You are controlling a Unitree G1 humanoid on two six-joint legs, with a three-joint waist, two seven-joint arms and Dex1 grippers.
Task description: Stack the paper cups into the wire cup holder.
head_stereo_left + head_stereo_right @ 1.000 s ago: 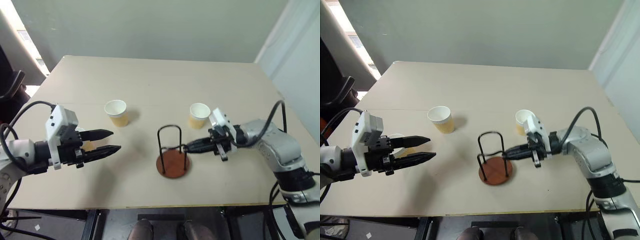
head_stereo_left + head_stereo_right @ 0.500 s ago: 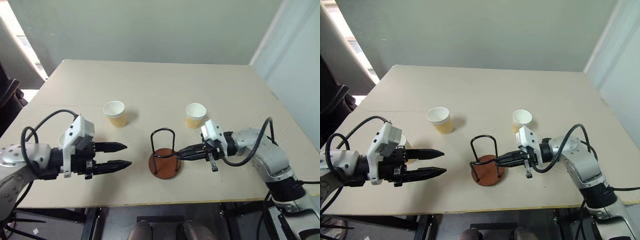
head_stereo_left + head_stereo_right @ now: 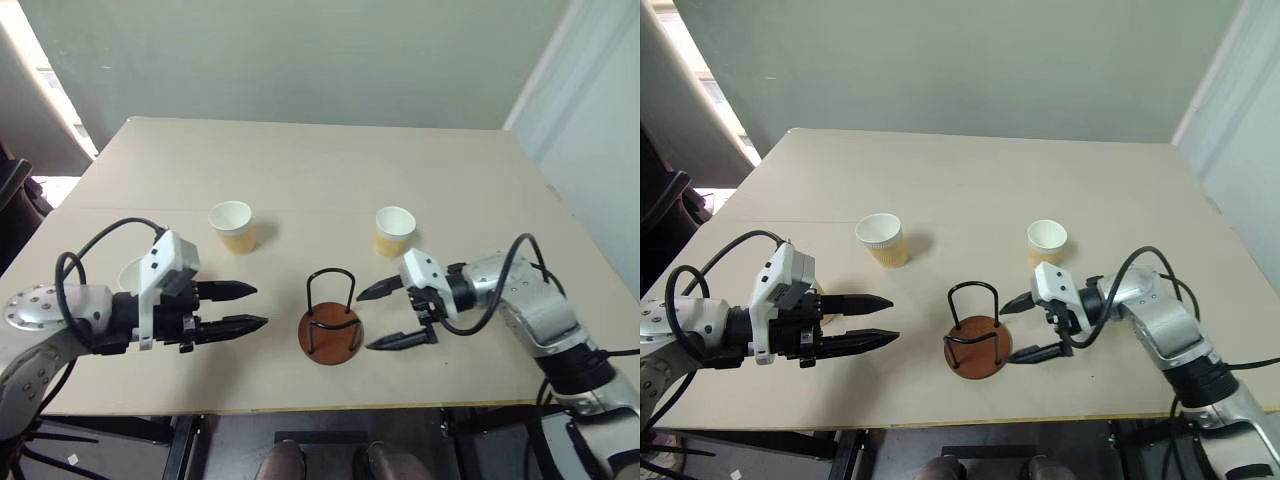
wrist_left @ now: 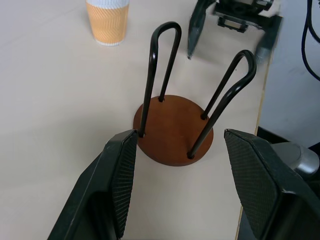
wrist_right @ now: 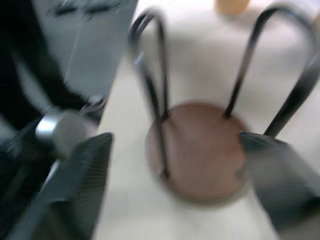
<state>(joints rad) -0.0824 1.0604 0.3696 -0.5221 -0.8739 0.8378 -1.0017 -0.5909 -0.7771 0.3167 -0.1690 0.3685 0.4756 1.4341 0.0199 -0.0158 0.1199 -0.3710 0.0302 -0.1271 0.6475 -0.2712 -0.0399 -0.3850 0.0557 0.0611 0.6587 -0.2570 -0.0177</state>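
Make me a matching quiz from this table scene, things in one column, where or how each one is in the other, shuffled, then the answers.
Things
1. round reddish-brown wire cup holder
2. tan paper cup with white rim
3. right gripper
4. left gripper

Place or state
A. fingers spread wide, just beside the holder on the robot's right
B. empty, standing between the two grippers
C. open, pointing at the holder from the robot's left
D. upright on the table, farther from the robot than the left gripper

Pairs: 1-B, 2-D, 3-A, 4-C

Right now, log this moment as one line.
holder: empty, upright | cups on table: unstacked | left tool: open, empty | right tool: open beside holder
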